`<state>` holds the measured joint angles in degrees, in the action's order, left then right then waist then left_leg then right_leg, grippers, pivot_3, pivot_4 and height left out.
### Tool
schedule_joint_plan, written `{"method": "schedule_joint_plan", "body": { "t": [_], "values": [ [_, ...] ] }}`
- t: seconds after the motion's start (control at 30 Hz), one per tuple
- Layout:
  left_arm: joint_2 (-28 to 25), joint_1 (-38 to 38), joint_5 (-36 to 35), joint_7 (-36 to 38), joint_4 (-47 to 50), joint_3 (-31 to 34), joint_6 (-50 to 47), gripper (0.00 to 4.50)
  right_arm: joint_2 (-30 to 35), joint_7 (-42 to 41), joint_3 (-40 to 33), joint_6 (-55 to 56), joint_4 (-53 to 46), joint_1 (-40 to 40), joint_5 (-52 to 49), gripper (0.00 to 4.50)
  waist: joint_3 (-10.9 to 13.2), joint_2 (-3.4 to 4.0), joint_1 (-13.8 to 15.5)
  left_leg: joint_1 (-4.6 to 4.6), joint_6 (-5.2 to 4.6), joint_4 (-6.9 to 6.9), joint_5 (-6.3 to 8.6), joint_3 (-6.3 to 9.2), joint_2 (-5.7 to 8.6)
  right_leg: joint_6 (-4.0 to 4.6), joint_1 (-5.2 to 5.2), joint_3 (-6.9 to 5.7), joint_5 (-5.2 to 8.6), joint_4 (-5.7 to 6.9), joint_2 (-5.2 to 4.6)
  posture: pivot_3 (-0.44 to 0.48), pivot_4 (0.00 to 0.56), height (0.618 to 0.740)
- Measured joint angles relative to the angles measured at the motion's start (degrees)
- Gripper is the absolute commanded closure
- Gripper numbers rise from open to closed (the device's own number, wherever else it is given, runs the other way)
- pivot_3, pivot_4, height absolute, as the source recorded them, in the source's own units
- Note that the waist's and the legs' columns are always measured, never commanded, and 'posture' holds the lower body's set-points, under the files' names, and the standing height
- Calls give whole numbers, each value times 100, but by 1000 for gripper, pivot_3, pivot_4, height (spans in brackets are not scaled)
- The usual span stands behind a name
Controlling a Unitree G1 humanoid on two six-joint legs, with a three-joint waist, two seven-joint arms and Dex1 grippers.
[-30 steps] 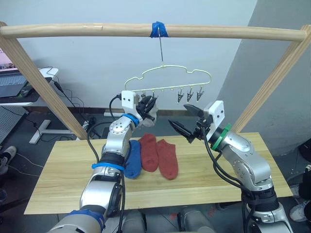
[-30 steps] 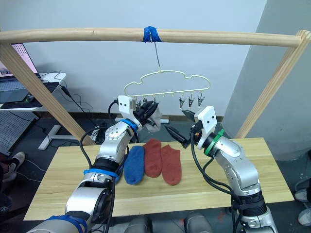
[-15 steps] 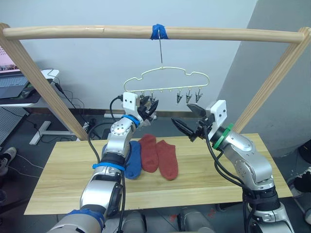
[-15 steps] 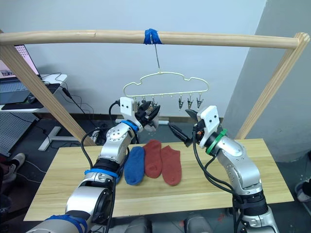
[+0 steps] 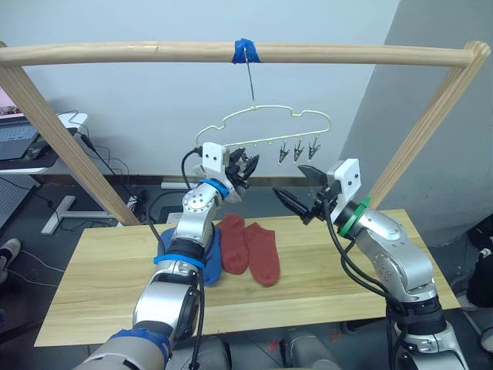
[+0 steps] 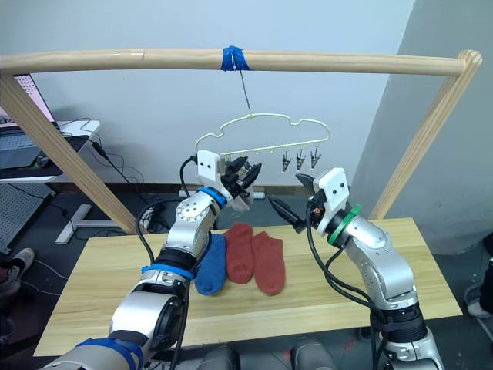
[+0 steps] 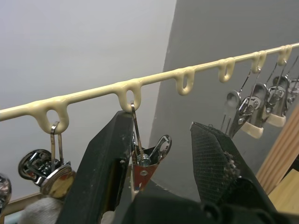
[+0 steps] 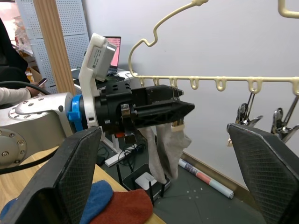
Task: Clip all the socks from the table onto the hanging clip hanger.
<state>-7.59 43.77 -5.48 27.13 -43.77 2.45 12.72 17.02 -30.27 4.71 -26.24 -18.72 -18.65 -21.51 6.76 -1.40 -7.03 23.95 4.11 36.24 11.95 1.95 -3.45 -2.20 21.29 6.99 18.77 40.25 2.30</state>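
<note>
Looks like a lab/test room w/ office corner, not a home. I'm standing at a plank table (image 5: 100, 285) under a rough wooden rail (image 5: 154, 52) on slanted posts, hanger hook fixed w/ blue tape (image 5: 244, 51). Bare white wall, grey wall to my right. To my left: white desk (image 5: 46, 146) w/ laptop (image 5: 14, 139), loose cables (image 5: 115, 173) on dark floor, perforated panel (image 8: 70, 46) behind.

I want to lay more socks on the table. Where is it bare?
The table is bare left of the blue sock, and right of the red socks to its far end. The front strip is free too. The middle is crowded with socks and both arms.
</note>
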Motion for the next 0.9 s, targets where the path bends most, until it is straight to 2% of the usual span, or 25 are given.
{"method": "schedule_joint_plan", "body": {
  "t": [0.3,0.9],
  "values": [
    [8,81,3,-11,-194,6,18,2273,54,33,-34,-13,-11,0,-2,0,0,0,-107,-1,0,4,0,1,1,0,0,1,0,6,0,-128,67,740],
    [12,176,-21,-28,-370,61,29,2273,54,39,-35,-46,-67,125,-2,0,0,0,-110,-1,-1,5,0,1,1,-1,0,2,1,8,1,-126,73,740]
  ]
}}
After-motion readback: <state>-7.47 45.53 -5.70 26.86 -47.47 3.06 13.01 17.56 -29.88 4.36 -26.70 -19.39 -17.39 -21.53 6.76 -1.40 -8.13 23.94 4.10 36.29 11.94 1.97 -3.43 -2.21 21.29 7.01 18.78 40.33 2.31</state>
